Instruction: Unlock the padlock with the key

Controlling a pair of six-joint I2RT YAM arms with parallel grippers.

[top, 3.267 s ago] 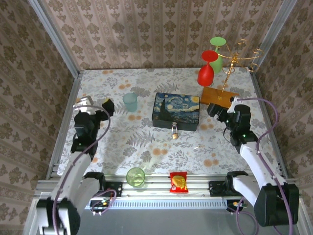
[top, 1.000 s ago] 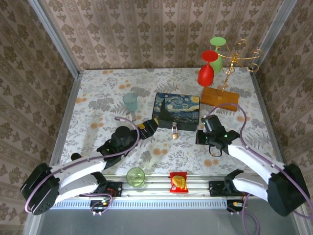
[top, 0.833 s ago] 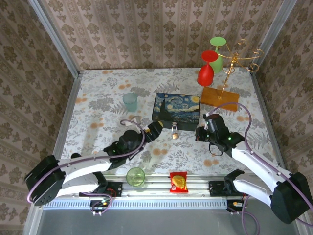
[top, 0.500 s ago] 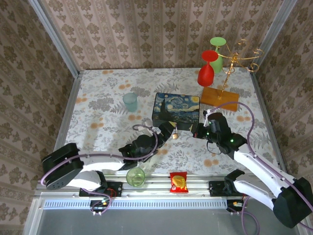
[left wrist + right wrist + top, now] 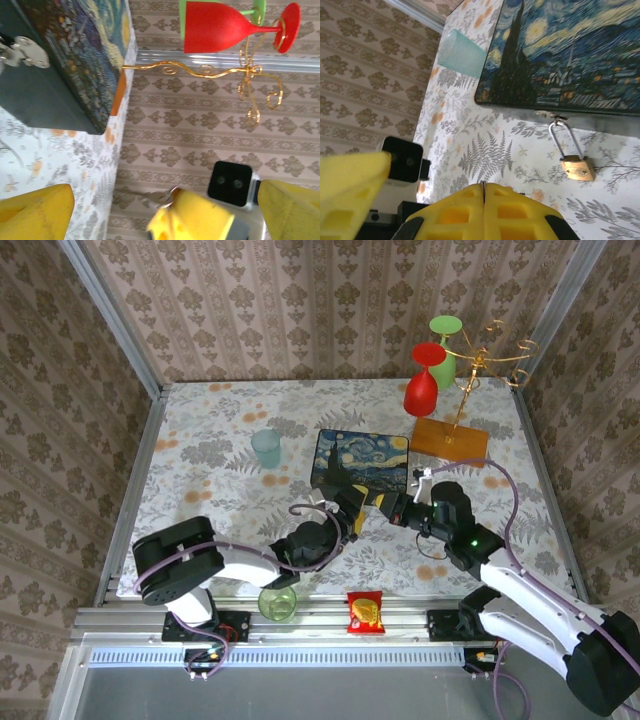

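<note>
Still the approach: the right gripper (image 5: 484,196), clenched on what looks like the key (image 5: 149,197), and the wide-open left gripper (image 5: 352,506) hover near the padlock (image 5: 577,168). It lies lower right in the right wrist view, at the box (image 5: 560,55) front. Next, probably, the left steadies its body for the key; the keyhole and most of the key are hidden.

Left arm (image 5: 240,565): glossy white shells, chunky black joints. Right arm (image 5: 525,588), same livery, tiny green light glowing. A purple cable (image 5: 511,490) loops along each. Fingers (image 5: 455,215) bright yellow, moulded with grid recesses.
</note>
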